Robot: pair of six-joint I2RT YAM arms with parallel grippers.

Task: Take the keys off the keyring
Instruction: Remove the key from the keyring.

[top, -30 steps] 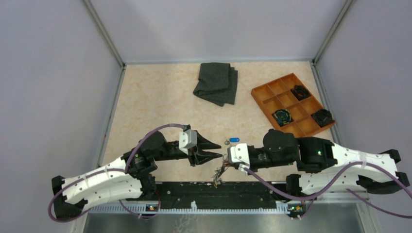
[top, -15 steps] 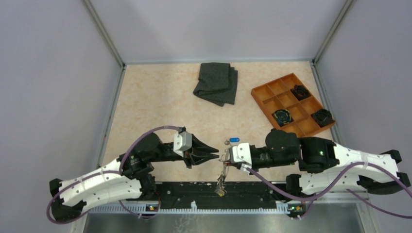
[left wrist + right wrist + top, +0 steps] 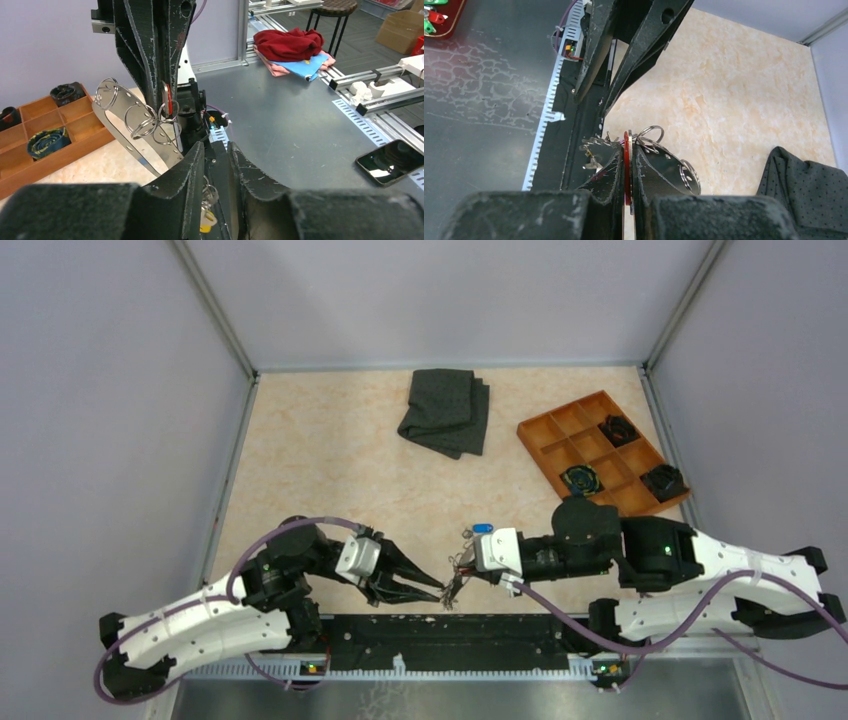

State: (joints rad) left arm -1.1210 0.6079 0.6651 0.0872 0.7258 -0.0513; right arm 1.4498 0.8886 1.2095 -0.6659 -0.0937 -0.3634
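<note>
Keys (image 3: 452, 585) hang in a small tangled bunch between the two grippers, over the near edge of the table (image 3: 330, 470) and just beyond the black base rail (image 3: 500, 635). Right gripper (image 3: 628, 149) has its fingers pressed together on a red key (image 3: 170, 102), held edge-on. Several wire rings (image 3: 145, 122) and the keyring (image 3: 120, 127), a pale perforated metal band, hang around that key beside the fingers. Left gripper (image 3: 215, 150) points at the bunch from the opposite side, its jaws a narrow gap apart. A few rings and a small pale tag (image 3: 206, 217) hang in that gap, but I cannot tell whether the fingers actually pinch them. A lone blue key (image 3: 483, 529) lies on the table just beyond the right gripper, apart from the bunch. Farther back lies a folded dark grey cloth (image 3: 445, 412). To its right is an orange compartment tray (image 3: 575, 418) with black clumps (image 3: 662, 480) in three of its cells.
</note>
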